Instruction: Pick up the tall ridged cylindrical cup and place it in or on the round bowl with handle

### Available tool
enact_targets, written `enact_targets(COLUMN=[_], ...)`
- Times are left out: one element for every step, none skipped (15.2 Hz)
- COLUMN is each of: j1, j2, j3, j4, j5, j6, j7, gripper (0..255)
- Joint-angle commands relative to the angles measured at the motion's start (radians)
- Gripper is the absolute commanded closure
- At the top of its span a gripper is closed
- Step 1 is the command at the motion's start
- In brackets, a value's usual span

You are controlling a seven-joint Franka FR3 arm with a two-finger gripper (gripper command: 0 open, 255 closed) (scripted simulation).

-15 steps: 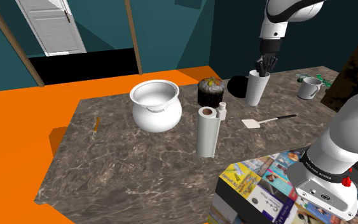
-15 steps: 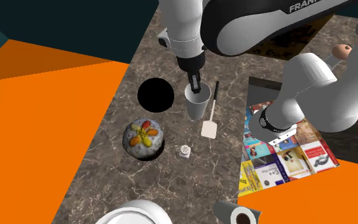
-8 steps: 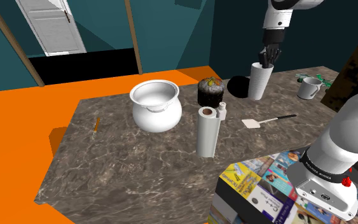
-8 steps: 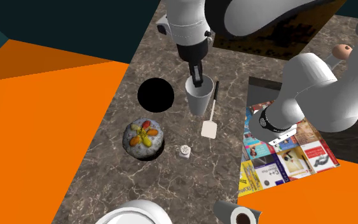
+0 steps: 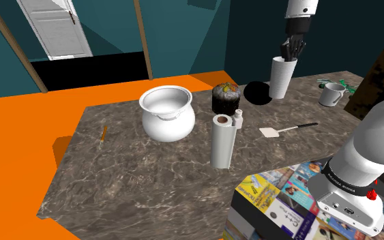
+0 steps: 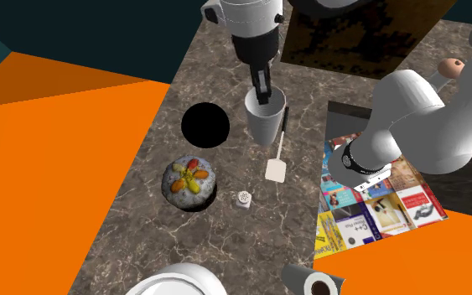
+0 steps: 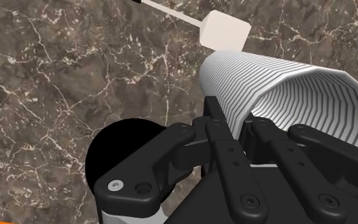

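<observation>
— Live from the arm: what's your gripper [image 7: 234, 119] up to?
— It's clamped on the rim of the ridged white cup [image 5: 279, 78], one finger inside, one outside (the wall is pinched between them).
— And where is that?
— Upper right of the shoulder view, upright, just beside the black disc [image 5: 255, 92]. The spatula [image 5: 287, 129] lies lower down. The white bowl [image 5: 168, 126] sits well apart, centre-left, on the marbled counter [image 5: 149, 184].

claw [image 5: 290, 54] clasping ridged cup [image 5: 279, 80], white bowl [image 5: 168, 127] — apart
</observation>
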Motion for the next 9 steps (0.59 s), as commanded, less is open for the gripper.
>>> enact_targets(j1=[0.002,0.002,0.002,0.003,0.004,0.004,0.004,0.004,0.003], j2=[0.004,0.004,0.004,0.041,0.079,0.116,0.154,0.193,0.232], j3=[0.002,0.003,0.003,-0.009,-0.022,-0.035,-0.047,-0.060,-0.072], j4=[0.032,0.046,0.052,0.092,0.134,0.176,0.220,0.265,0.312], j5=[0.002,0.003,0.004,0.004,0.005,0.008,0.012,0.016,0.022], j6=[-0.029,-0.042,-0.048,-0.052,-0.057,-0.063,-0.070,-0.078,-0.088], j7=[0.001,0.002,0.002,-0.014,-0.030,-0.047,-0.063,-0.081,-0.098], gripper=[255,255,255,255,255,255,255,255,255])
